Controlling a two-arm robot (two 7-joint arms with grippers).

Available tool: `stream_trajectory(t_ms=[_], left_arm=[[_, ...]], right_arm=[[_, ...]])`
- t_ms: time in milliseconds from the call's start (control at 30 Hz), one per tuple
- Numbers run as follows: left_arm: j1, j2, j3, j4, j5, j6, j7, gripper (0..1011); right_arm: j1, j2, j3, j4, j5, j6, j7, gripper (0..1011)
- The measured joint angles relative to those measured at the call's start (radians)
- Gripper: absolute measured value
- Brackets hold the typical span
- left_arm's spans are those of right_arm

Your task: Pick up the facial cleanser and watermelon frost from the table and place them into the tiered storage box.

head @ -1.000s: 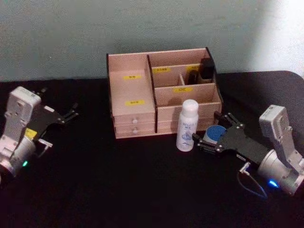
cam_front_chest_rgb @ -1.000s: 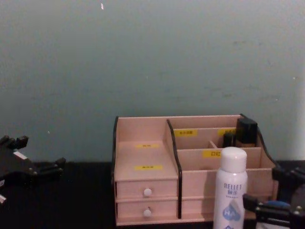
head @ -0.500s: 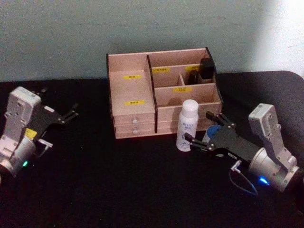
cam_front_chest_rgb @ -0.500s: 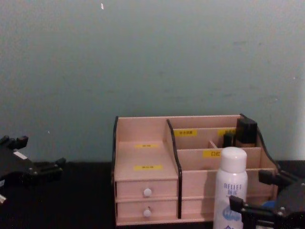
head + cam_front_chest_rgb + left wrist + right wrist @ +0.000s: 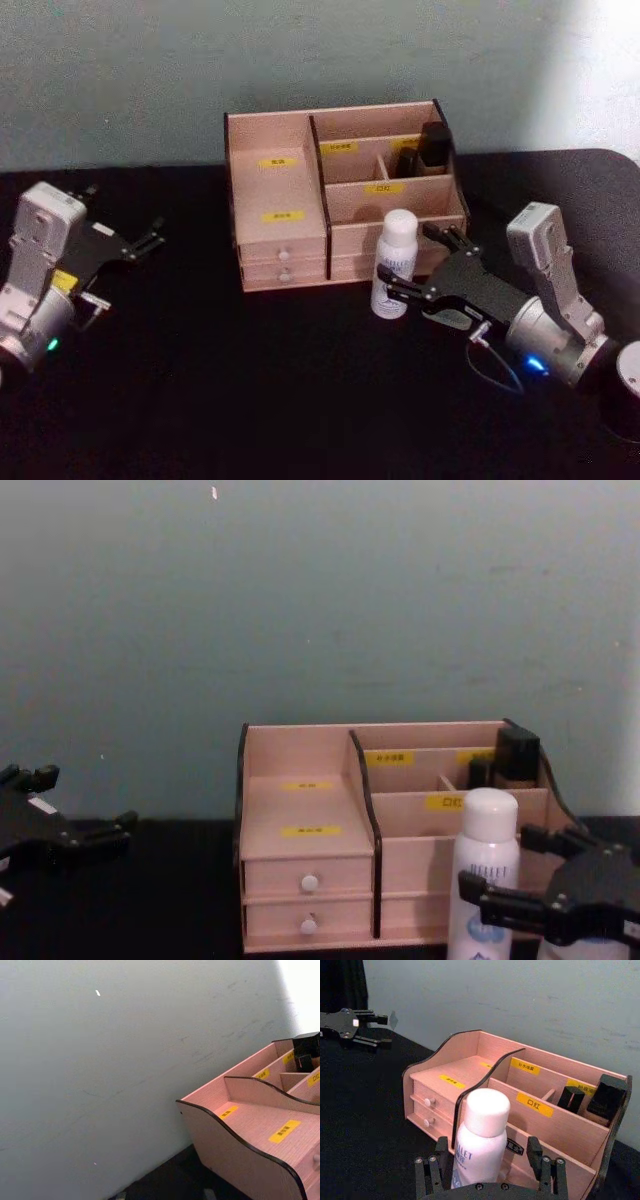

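Observation:
The facial cleanser [image 5: 398, 240], a slim white bottle with a rounded cap, stands upright just in front of the tiered storage box [image 5: 280, 190]. My right gripper [image 5: 405, 260] is open, with one finger on each side of the bottle's lower half. The right wrist view shows the facial cleanser [image 5: 481, 1127] centred in the right gripper [image 5: 487, 1170], with a gap at each finger. From the chest I see the facial cleanser [image 5: 487, 830], and the right gripper [image 5: 500, 865] beside it. The watermelon frost is partly hidden behind the right gripper. My left gripper [image 5: 150, 240] rests open at the far left.
The tiered storage box [image 5: 300, 800] has stepped open compartments with yellow labels and two small drawers at its left front. Dark bottles [image 5: 433, 148] stand in its back right compartment. The black table [image 5: 250, 380] ends at a grey-green wall close behind the box.
My right gripper has moved left from around the blue-lidded jar to the white bottle, now straddling it and partly hiding the jar. The left arm has stayed still.

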Motion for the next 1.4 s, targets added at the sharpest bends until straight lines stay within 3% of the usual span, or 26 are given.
stream_trajectory(t_ms=[800,1400], left_arm=[[0.000,0.000,0.000,0.000,0.000,0.000,0.000,1001],[0.000,0.000,0.000,0.000,0.000,0.000,0.000,1001]], right_arm=[[0.040,-0.053,-0.005,0.066,-0.012,0.021,0.019,1002],[0.042,-0.054,-0.004,0.068,-0.006,0.033,0.020,1002]])
